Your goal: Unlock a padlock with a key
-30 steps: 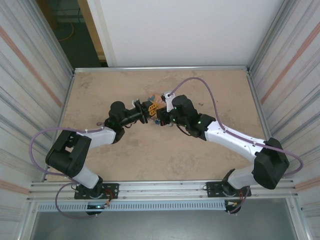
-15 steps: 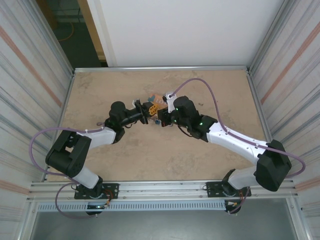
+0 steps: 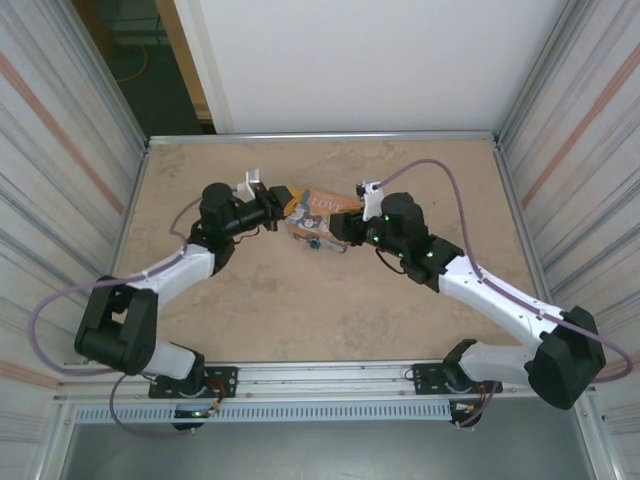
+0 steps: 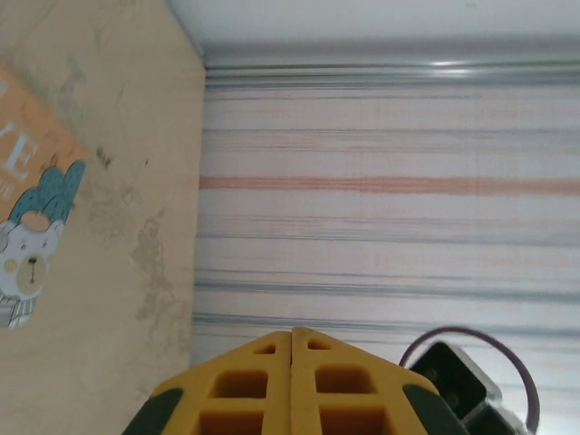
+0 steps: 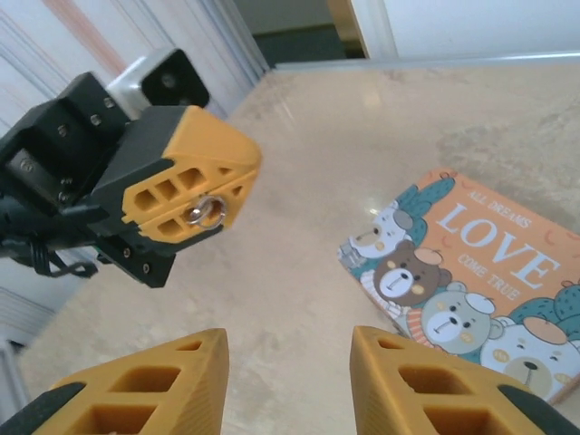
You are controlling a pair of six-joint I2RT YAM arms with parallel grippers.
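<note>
My left hand [image 4: 291, 349] is fully closed. In the right wrist view a small silvery ring pokes out at the seam of its fingertips, and I take it for the key [image 5: 207, 212]. My right hand [image 5: 288, 372] faces it across a short gap. Its fingers are partly apart and there is nothing between them.

The padlock [image 3: 314, 244] seems to be the tiny bluish spot in the top view, on the desk [image 5: 299, 136] just at the near edge of the picture box [image 5: 489, 272]. It is too small for me to say how it lies.

I think the main danger is the key. Only a little of it shows, so it may turn or slip between the pads when it meets the keyhole. Also, no hand holds the padlock, so a push from the key would only move it away.

The box stands in the way. The right hand, reaching down for the lock, could catch its edge and shove both. The two hands are near each other, so a careless approach may knock them together.
</note>
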